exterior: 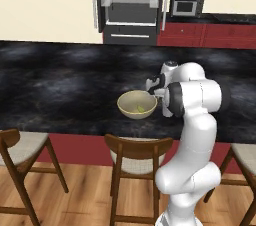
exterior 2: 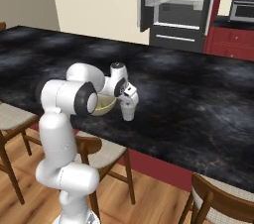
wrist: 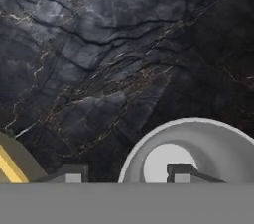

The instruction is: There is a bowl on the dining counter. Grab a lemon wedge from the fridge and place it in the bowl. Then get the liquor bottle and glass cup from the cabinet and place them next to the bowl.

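Claw [wrist: 124,173]: tips spread, straddling the glass cup [wrist: 191,151] rim, lower frame
Bowl [exterior: 136,105]: centre tabletop [exterior: 60,90], lemon wedge [exterior: 141,108] inside

You are looking at a long dining counter with a black, grey-marbled stone top [exterior: 60,85] on a dark red base, running left to right across both base views. A round, shallow tan-beige bowl with a pale inside [exterior: 136,105] stands on it near the near edge. Just right of the bowl stands a small translucent whitish glass cup [exterior 2: 128,112]; the hand view shows its pale round rim [wrist: 198,134] on the marbled stone.
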Tool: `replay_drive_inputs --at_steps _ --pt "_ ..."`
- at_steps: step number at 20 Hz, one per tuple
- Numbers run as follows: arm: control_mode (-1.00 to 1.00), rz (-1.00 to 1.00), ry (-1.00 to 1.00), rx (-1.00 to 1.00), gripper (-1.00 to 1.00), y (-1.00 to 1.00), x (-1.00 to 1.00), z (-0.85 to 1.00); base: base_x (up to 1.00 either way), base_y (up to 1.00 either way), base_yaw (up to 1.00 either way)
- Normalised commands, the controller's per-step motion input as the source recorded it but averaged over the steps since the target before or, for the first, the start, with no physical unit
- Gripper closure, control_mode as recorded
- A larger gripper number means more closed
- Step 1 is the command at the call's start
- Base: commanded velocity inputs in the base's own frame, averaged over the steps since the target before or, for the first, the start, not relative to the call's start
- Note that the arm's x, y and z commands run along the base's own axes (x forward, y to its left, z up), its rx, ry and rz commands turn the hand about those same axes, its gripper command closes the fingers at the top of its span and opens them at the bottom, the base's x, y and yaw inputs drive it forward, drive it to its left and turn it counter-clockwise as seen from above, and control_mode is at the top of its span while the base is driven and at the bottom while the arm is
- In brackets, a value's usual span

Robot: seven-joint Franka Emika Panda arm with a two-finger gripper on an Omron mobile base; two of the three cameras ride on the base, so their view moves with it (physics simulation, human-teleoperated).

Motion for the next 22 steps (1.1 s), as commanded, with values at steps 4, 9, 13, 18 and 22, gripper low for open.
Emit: replay_drive_inputs --at_steps 4,9,13,18,22 --pt "-1.00 0.00 -0.30 0.00 -1.00 0.09 -0.22 0.88 0.00 0.00 0.00" --pt "-1.00 0.00 -0.28 0.00 -1.00 0.09 -0.17 1.00 0.00 0.00 0.00" --pt "-1.00 0.00 -0.18 0.00 -1.00 0.06 -0.58 1.00 0.00 0.00 0.00" --pt "-1.00 0.02 -0.01 0.00 -1.00 0.00 -0.99 0.92 0.00 0.00 0.00" --pt "-1.00 0.03 0.02 -0.04 -1.00 0.01 -1.00 0.91 0.00 0.00 0.00"
